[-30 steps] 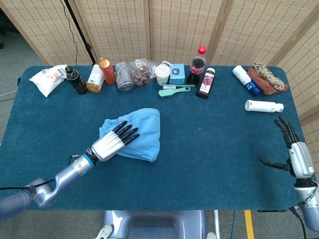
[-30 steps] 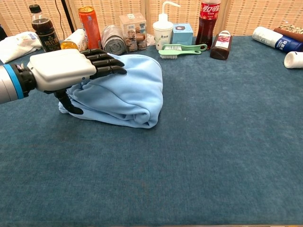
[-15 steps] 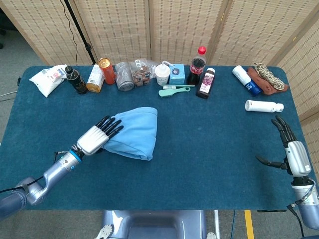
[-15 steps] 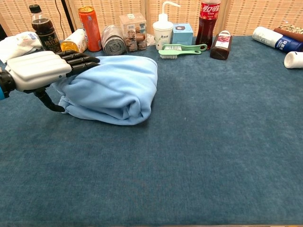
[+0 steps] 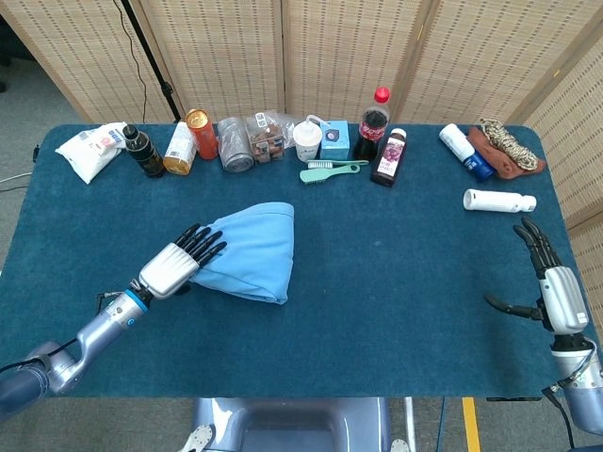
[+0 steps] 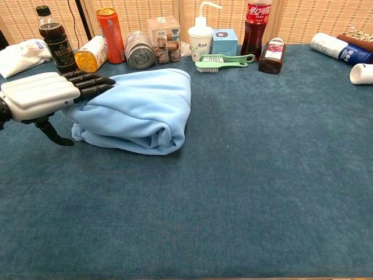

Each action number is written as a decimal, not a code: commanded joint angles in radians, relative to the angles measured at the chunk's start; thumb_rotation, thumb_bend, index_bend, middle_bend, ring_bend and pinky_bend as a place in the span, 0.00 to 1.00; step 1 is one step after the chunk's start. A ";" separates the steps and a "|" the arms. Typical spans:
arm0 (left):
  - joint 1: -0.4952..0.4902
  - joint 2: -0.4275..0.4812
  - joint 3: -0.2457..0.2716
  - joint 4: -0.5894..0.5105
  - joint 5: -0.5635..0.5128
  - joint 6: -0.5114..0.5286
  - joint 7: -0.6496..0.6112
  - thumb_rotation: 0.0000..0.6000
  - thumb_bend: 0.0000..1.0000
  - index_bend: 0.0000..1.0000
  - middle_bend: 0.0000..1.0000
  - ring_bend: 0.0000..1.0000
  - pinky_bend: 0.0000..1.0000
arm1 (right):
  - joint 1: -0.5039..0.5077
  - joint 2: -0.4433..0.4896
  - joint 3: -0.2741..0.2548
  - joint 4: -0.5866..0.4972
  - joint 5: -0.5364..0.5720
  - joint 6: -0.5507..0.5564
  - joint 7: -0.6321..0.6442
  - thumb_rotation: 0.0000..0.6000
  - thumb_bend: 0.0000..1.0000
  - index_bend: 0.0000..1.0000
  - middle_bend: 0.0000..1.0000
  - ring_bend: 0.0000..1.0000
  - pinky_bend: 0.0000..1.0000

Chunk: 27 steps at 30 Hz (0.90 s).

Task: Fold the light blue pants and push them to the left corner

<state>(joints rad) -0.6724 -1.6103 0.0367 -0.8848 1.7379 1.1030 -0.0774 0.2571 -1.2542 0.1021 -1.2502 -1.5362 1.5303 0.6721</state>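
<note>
The light blue pants lie folded into a compact bundle on the table, left of centre and well short of the left corner, so the step in hand looks like the push. To do it well, the left robot hand would likely need to reach to the bundle's right side and sweep leftward with a flat palm kept low against the cloth, pressing lightly so that the folds slide together rather than roll open; a drag by the fingertips alone risks peeling back the top layer. That robot hand sits at the bundle's left edge, its fingers stretched out flat and close together over the near corner of the fabric, thumb dropped toward the table, gripping nothing. The forearm runs back toward the lower left. The right robot hand rests well apart at the table's right edge, fingers extended, thumb spread out to the side, and empty. Bottles line the far edge.
</note>
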 commanded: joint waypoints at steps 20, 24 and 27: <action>-0.011 -0.121 -0.040 0.073 -0.069 0.007 0.110 1.00 0.08 0.00 0.00 0.00 0.19 | -0.012 0.015 0.007 -0.044 -0.027 0.024 0.005 1.00 0.00 0.00 0.00 0.00 0.13; -0.012 -0.135 -0.042 0.081 -0.078 0.005 0.141 1.00 0.20 0.07 0.01 0.08 0.27 | -0.016 0.020 0.011 -0.049 -0.032 0.038 0.014 1.00 0.00 0.00 0.00 0.00 0.13; -0.011 -0.145 -0.043 0.088 -0.079 0.017 0.141 1.00 0.60 0.33 0.20 0.26 0.37 | -0.019 0.023 0.011 -0.051 -0.036 0.043 0.018 1.00 0.00 0.00 0.00 0.00 0.13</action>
<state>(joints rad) -0.6834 -1.7524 -0.0055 -0.7998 1.6599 1.1167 0.0637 0.2390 -1.2323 0.1133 -1.3005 -1.5709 1.5724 0.6886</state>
